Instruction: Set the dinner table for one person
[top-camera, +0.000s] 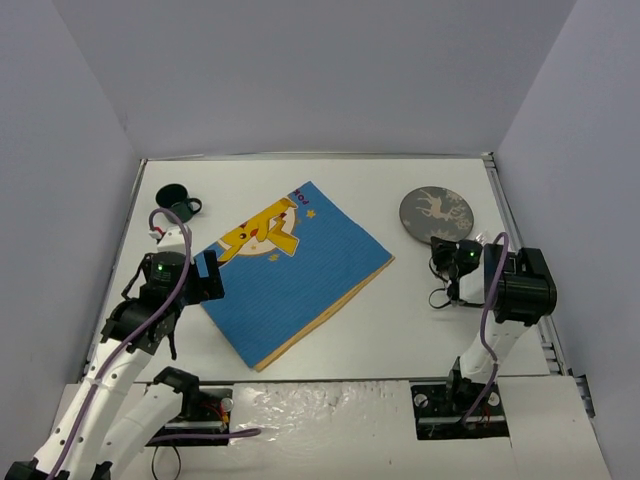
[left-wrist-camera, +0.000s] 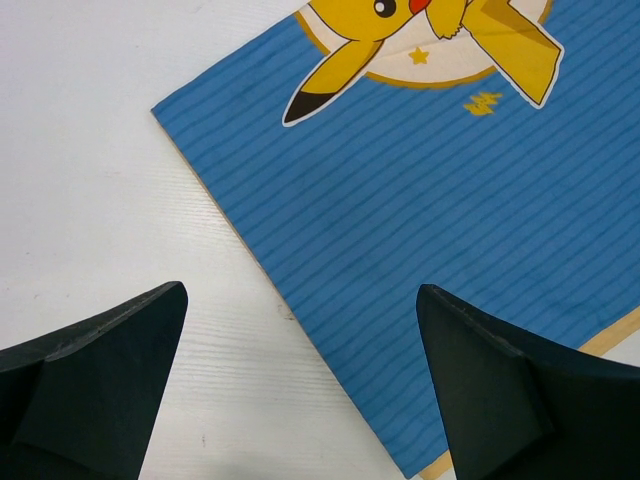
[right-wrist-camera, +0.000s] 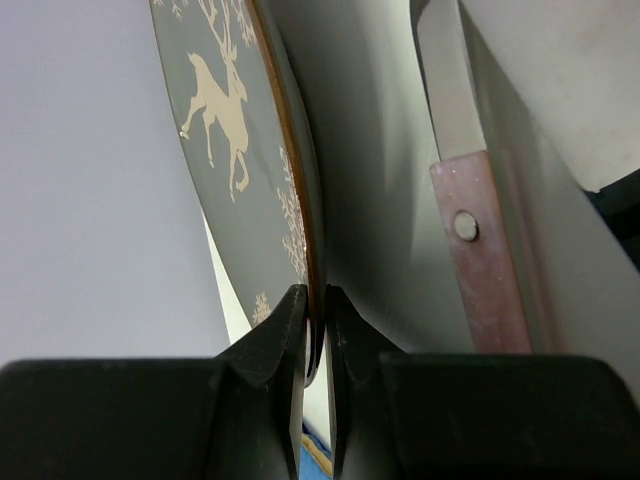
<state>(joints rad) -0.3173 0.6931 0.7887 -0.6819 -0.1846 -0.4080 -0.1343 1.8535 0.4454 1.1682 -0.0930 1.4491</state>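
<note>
Only the right wrist view shows the right jaws pinched nearly shut on the rim of the deer-patterned plate (right-wrist-camera: 225, 150) — the top view places it right of centre on the white worktop (top-camera: 400, 320) filling mid-frame — while the left jaws gape wide, empty, above the edge of the blue placemat (left-wrist-camera: 450, 250).

Pale grey walls (top-camera: 300, 70) close in the white dinner table (top-camera: 400, 330) on three sides, the back wall meeting the two side walls in plain corners. A thin metal rail (top-camera: 320, 156) lines the table's far edge under soft, even light that casts faint shadows.
</note>
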